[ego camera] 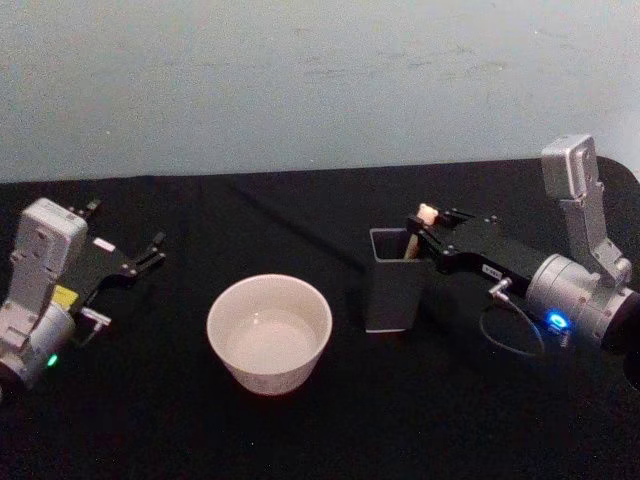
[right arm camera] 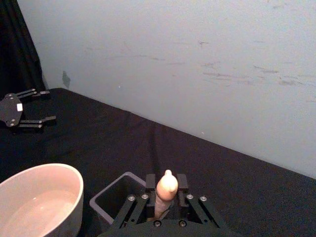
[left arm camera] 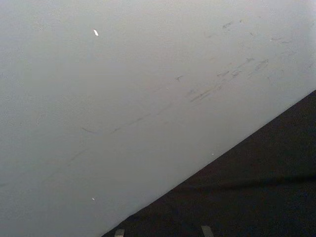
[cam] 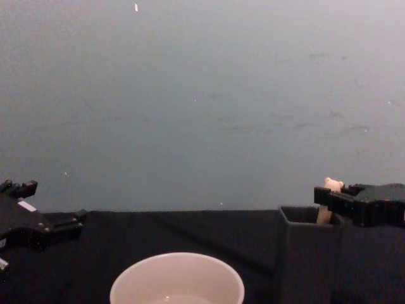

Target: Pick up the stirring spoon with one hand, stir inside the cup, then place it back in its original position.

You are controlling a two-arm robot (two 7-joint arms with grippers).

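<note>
The pale blue-grey painted wall (ego camera: pixel 300 80) runs behind the whole station, marked with faint scuffs. Before it stands the table draped in black cloth (ego camera: pixel 300 440), which carries everything else.

The right gripper (right arm camera: pixel 167 185), black-fingered on a silver wrist, reaches in from the table's right edge toward the middle. Its fingers are drawn narrow and pressed against either side of a spoon's handle, just below the head. In the chest view it (cam: pixel 329 196) sits level with the top of a holder.

The left gripper (ego camera: pixel 122 230), of the same build, is parked over the left side of the table, well apart from the other items. Its fingers are spread wide with nothing between them. The right wrist view also shows it (right arm camera: pixel 49 105) in that state.

The wide round cream-white cup (ego camera: pixel 269 333) stands upright near the middle of the table, between the two grippers and touched by neither. I cannot tell whether it holds liquid.

The dark grey square-sided holder (ego camera: pixel 392 290) stands upright just beside the cup on its right, a narrow gap between them.

The stirring spoon (ego camera: pixel 425 215), a thin stick with a pale beige handle topped by a small bear head, stands nearly upright at the holder's far right corner. Its head clears the rim. Its lower stem is hidden inside the holder. The chest view shows the head (cam: pixel 333 184) just above the right gripper's fingers.
</note>
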